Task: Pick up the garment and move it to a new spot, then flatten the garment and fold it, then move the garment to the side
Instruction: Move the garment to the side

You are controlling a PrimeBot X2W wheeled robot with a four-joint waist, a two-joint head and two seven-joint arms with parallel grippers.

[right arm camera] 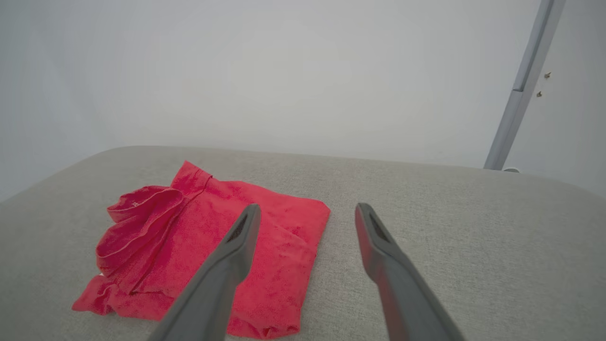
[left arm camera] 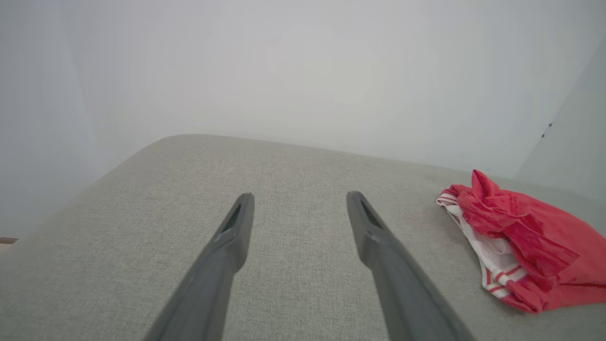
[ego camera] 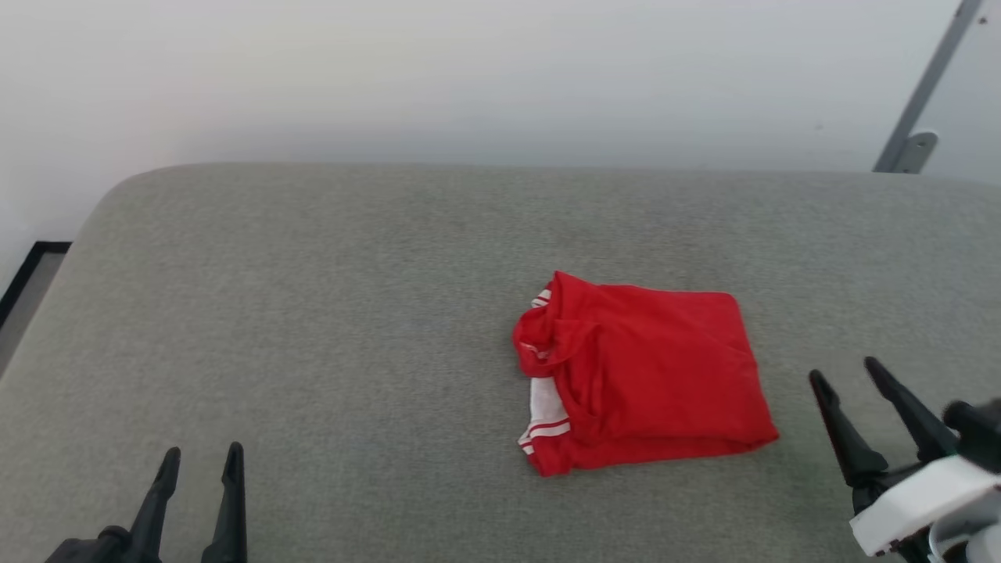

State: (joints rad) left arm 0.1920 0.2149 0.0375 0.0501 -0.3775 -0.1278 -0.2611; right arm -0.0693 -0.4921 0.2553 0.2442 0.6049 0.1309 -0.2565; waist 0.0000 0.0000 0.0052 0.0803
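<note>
The garment (ego camera: 649, 375) lies folded into a red rectangle on the grey padded table (ego camera: 313, 313), right of centre, with white sleeve cloth and red-and-white striped trim poking out at its left side. In the left wrist view the garment (left arm camera: 530, 246) sits at the far right; in the right wrist view the garment (right arm camera: 208, 246) reaches from the left, behind the left finger, into the gap between the fingers. My right gripper (ego camera: 844, 371) stands open just right of the garment, not touching it. My left gripper (ego camera: 202, 453) is open at the lower left, far from it. Both hold nothing.
A pale wall runs behind the table. A grey metal strut (ego camera: 923, 94) leans at the back right. At the far left, past the table's rounded corner, a strip of floor with dark skirting (ego camera: 23, 281) shows.
</note>
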